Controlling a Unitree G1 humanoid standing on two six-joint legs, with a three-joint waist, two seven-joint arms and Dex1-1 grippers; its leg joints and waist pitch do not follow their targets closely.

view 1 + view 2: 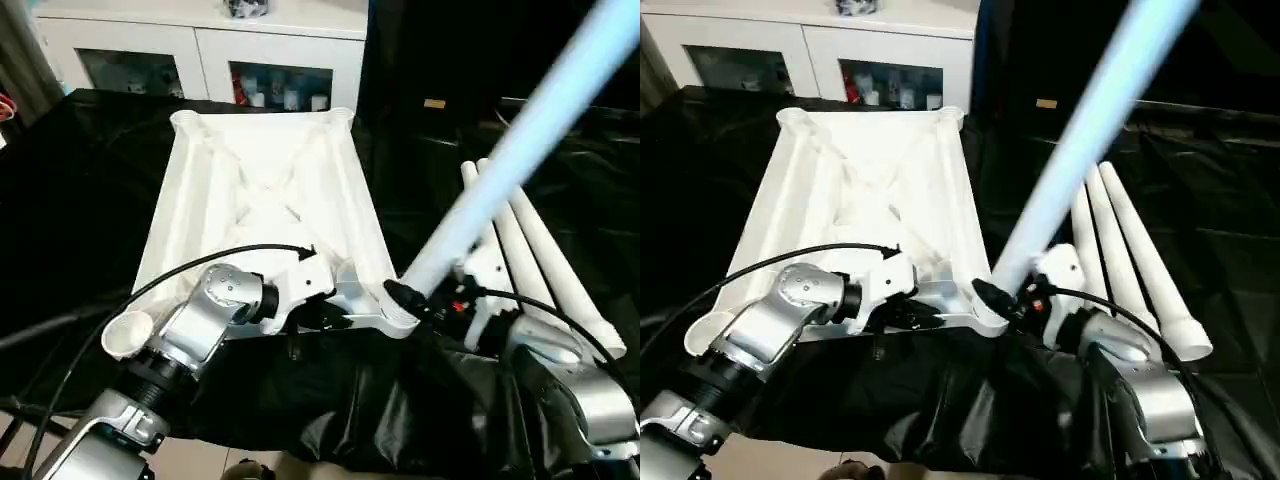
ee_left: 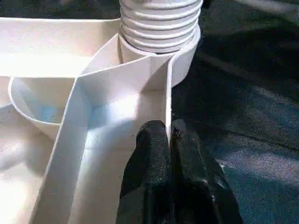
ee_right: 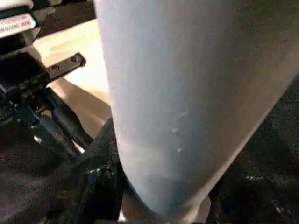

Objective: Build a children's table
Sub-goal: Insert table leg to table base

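Observation:
The white table top [image 1: 260,190] lies upside down on black cloth, ribs up, with round sockets at its corners. My left gripper [image 2: 169,140] is shut on the thin rim wall at the near edge, just beside the near-right corner socket [image 2: 187,60]. A long white leg [image 1: 520,140] rises tilted from that socket toward the upper right, and its ribbed end [image 2: 159,23] sits in the socket. My right gripper [image 1: 995,297] is shut on the leg just above the socket; one black finger [image 3: 103,186] shows against the tube.
More white legs [image 1: 1130,260] lie side by side on the cloth to the right of the table top. A white cabinet [image 1: 200,50] with glass doors stands behind. A black cable [image 1: 200,262] loops over my left forearm. The near-left socket [image 1: 128,335] lies back from the cloth's front edge.

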